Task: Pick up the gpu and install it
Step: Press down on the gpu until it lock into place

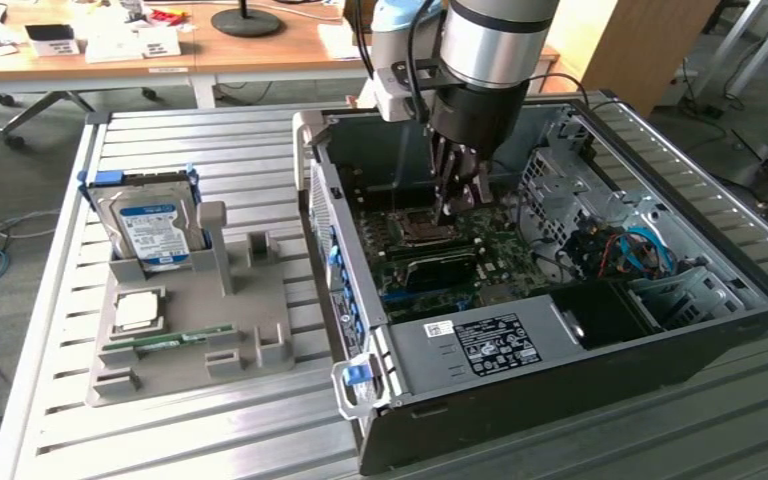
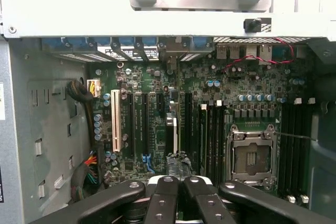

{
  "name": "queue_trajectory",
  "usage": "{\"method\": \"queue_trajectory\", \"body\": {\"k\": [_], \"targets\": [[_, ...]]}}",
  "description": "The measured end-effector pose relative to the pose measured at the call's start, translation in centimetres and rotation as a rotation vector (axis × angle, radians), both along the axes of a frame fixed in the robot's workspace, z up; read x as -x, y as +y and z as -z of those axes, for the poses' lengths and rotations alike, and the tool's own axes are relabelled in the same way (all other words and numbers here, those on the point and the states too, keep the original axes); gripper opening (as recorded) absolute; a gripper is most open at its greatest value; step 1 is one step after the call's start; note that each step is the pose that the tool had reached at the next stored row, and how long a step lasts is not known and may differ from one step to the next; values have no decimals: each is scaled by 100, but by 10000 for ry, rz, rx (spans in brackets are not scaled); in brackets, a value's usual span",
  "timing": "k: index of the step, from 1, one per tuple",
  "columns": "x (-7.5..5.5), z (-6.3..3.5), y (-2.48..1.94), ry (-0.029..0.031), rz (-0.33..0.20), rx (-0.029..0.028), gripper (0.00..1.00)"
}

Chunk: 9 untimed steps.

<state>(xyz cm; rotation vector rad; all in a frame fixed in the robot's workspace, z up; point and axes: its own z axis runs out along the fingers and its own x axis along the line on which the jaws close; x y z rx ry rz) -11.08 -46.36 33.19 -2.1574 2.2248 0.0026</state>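
Observation:
The gpu [image 2: 172, 129] stands edge-on in an expansion slot of the green motherboard [image 2: 252, 85], seen as a thin pale strip between the black slots. My gripper [image 2: 179, 174] hangs straight above its top edge, fingers drawn together, the black fingertips [image 2: 173, 165] well clear of the card. They neither pinch the card nor rest against it. In the exterior view my gripper [image 1: 460, 200] reaches down inside the open computer case [image 1: 491, 345], just over the board.
The CPU socket [image 2: 251, 156] and RAM slots lie beside the card. On the exterior view's left a grey parts holder [image 1: 184, 375] carries a hard drive [image 1: 151, 225], a CPU [image 1: 137, 308] and a RAM stick [image 1: 171, 342]. Cables and drive cages crowd the case's right side.

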Motion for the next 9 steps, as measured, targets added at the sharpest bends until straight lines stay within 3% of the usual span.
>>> {"method": "queue_trajectory", "body": {"k": [1, 9], "targets": [[0, 0, 0, 0, 0, 1, 11], [0, 0, 0, 0, 0, 0, 11]]}}
